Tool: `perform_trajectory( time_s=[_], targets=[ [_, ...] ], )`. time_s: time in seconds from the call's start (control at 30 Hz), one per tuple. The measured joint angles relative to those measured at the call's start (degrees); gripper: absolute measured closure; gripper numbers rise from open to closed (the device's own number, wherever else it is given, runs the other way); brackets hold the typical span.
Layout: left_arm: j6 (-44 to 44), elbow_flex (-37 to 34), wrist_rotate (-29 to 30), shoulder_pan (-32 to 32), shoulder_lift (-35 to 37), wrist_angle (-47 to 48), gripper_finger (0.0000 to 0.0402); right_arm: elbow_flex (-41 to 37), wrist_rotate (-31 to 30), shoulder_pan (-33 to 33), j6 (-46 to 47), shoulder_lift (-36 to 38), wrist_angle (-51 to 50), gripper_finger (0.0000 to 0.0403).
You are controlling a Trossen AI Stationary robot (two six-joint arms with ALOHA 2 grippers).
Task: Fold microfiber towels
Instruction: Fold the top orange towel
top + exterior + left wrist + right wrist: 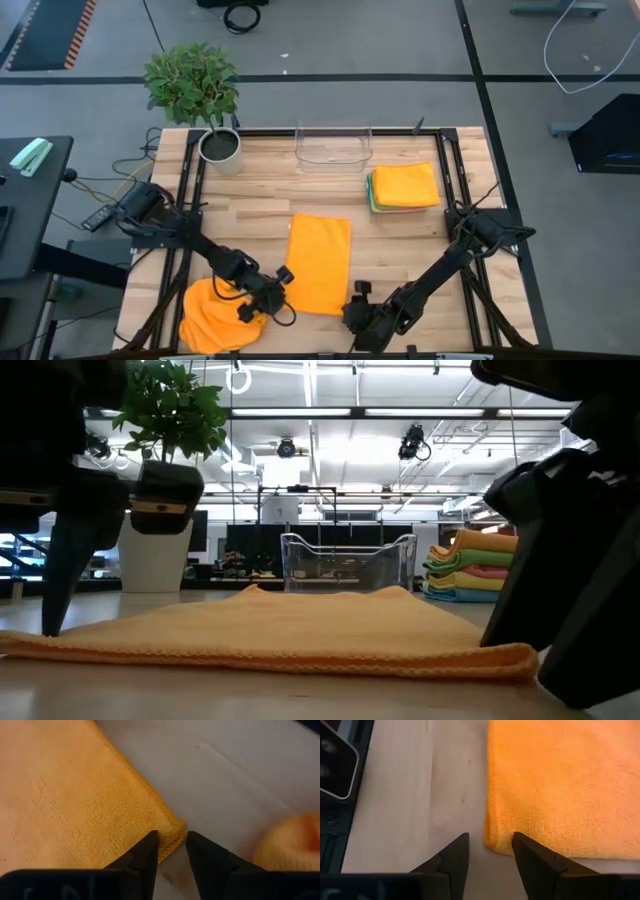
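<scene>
Orange towel (320, 263), already folded once into a long rectangle, lying flat at the middle of the worktop (400, 240). The left gripper (172, 851) straddles one near corner of it, jaws narrowly parted with the corner's edge between the tips but not yet pinched. The right gripper (490, 851) sits at the other near corner, jaws parted about as narrowly, one tip on bare wood and one over the hem.

A finished stack of folded towels (405, 187) rests near the clear bin (333, 148); a crumpled orange towel (215, 315) waits beside the left arm.

To do this step well, both grippers should probably catch all layers at the corners, then lift evenly together, so the fold lands square.
</scene>
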State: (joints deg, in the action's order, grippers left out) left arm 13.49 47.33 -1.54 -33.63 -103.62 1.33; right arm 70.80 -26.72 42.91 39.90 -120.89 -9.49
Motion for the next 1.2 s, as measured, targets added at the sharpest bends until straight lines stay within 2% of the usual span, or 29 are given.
perform_trajectory(
  time_s=[0.17, 0.27, 0.33, 0.43, 0.57, 0.73, 0.83, 1.0, 1.2],
  targets=[
    [-4.6, 0.0, 0.1, -0.1, -1.4, -3.2, 0.0312, -0.5, -1.3, 0.0, 0.5, 0.0, 0.2, 0.0304],
    [-6.8, -0.1, 0.1, -0.1, -1.6, -5.1, 0.0348, -0.5, -1.1, -0.1, -0.1, -0.1, 1.1, 0.0364],
    [-10.4, -0.2, 0.1, -0.1, -1.7, -5.7, 0.038, -0.4, -0.7, -0.4, 0.9, 0.1, 0.9, 0.039],
    [-20.2, -0.2, -1.1, -0.1, -0.3, -6.3, 0.0391, -0.6, 3.1, -0.9, 3.5, 2.0, -0.8, 0.0394],
    [-28.9, -0.6, -3.9, -0.2, 3.8, -6.6, 0.0396, -0.7, 8.9, -3.0, 7.2, 8.4, -5.0, 0.0397],
    [-38.5, -0.5, -5.9, -0.6, 10.1, -7.4, 0.0397, -0.7, 12.5, -7.2, 6.0, 16.0, -10.8, 0.0398],
    [-43.1, -0.4, -0.4, 0.3, 13.3, -5.5, 0.0398, -0.6, 12.6, -10.8, 5.8, 19.7, -16.0, 0.0398],
    [-50.3, -0.4, 10.4, 5.2, 14.3, 5.9, 0.0399, -0.7, 12.2, -18.5, 2.0, 20.1, -21.7, 0.0399],
    [-51.3, -0.4, 15.6, 10.5, 13.8, 10.9, 0.04, -0.7, 12.2, -27.2, -2.5, 17.0, -22.4, 0.0399]
  ],
)
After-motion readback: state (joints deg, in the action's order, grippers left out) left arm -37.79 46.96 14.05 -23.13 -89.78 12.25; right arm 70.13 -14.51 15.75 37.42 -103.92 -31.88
